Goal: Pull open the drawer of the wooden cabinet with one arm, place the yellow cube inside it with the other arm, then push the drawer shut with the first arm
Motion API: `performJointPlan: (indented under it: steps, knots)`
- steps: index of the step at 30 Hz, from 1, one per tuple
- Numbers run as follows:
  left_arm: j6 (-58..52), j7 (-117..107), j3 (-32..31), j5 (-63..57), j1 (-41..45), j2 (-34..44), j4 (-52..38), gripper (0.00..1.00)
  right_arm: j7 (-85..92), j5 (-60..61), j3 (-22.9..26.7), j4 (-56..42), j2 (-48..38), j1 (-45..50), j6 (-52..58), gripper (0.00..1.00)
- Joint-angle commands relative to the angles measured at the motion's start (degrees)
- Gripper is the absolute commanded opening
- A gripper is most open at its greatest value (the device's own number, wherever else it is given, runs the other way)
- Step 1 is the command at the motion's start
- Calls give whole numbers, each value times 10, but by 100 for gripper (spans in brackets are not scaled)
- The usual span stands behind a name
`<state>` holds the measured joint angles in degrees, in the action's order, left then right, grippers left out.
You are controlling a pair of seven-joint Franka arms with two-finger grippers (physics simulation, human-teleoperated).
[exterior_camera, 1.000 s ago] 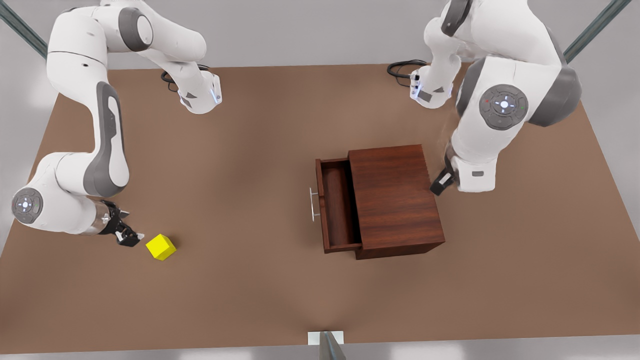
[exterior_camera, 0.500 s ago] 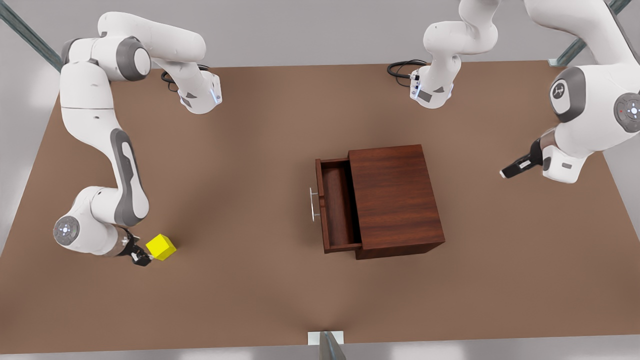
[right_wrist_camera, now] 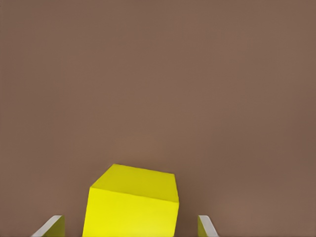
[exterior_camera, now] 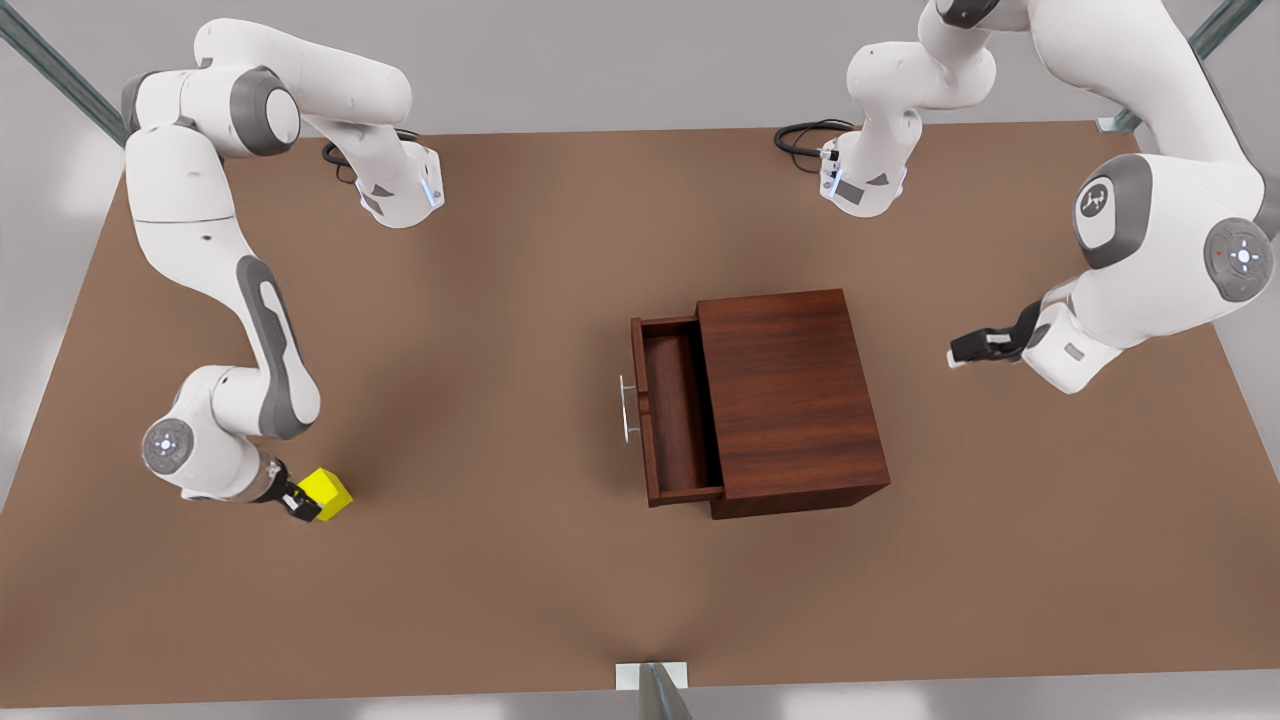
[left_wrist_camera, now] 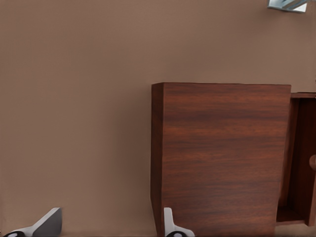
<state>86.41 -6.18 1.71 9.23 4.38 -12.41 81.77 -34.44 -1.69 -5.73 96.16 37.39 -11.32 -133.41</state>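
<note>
Cube: yellow cube (exterior_camera: 328,492) sits on the desk (exterior_camera: 480,400), well apart from the part-open drawer (exterior_camera: 678,412); we judge it light, rigid, smooth, best pinched across opposite flat faces.
Right gripper (exterior_camera: 303,505): spread, straddling the cube.
Left gripper (exterior_camera: 962,350): spread, empty, waits beyond the wooden cabinet (exterior_camera: 790,400).

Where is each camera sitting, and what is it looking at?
Front view: high above the table, looking down; both arms, cabinet, open drawer, yellow cube.
Left wrist view: on the left gripper, behind the cabinet, facing it; two open fingertips show.
Right wrist view: on the right gripper, facing the cube; open fingertips either side.
Shared: front and right wrist views show the cube; front and left wrist views show the cabinet.
</note>
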Motion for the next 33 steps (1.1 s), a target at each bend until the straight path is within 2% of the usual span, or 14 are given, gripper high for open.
performJointPlan:
  steps: [1, 24, 27, 29, 33]
  knots:
    - [-7, 124, 0, 1, 0, 2, 1, 100, 30, -2, -1, 1, 3, 2, -27, 100]
    - [-7, 123, -1, -4, 0, 10, 17, 100, 21, -31, -1, 23, 28, 2, -64, 100]
    - [-7, 122, -2, -4, 0, 12, 21, 100, 3, -31, -1, 27, 23, 2, -63, 70]
    - [-7, 122, -2, -4, 0, 12, 21, 100, 0, -30, 0, 32, 8, 3, -58, 58]
    - [-6, 116, -2, -4, 2, 12, 21, 100, -29, -23, 0, 35, -47, 12, 8, 57]
